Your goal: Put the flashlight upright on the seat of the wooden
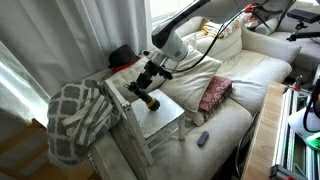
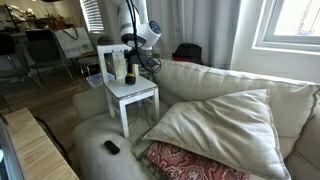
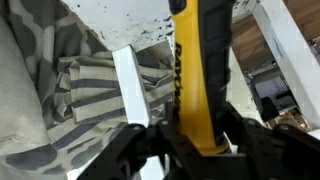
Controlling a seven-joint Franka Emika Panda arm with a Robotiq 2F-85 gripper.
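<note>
Flashlight [image 2: 130,70] upright over seat [image 2: 143,94], exterior view

The flashlight [image 3: 197,80] shows smooth, faintly glossy yellow and black plastic. At its eleven o'clock in the wrist view, the chair seat [image 3: 115,20] is matt white paint, speckled. At nine o'clock hangs a soft, matt woven blanket [image 3: 60,90]. The sofa [image 2: 230,95] is matt beige cloth, and its red cushion [image 2: 190,160] is patterned fabric.
</note>
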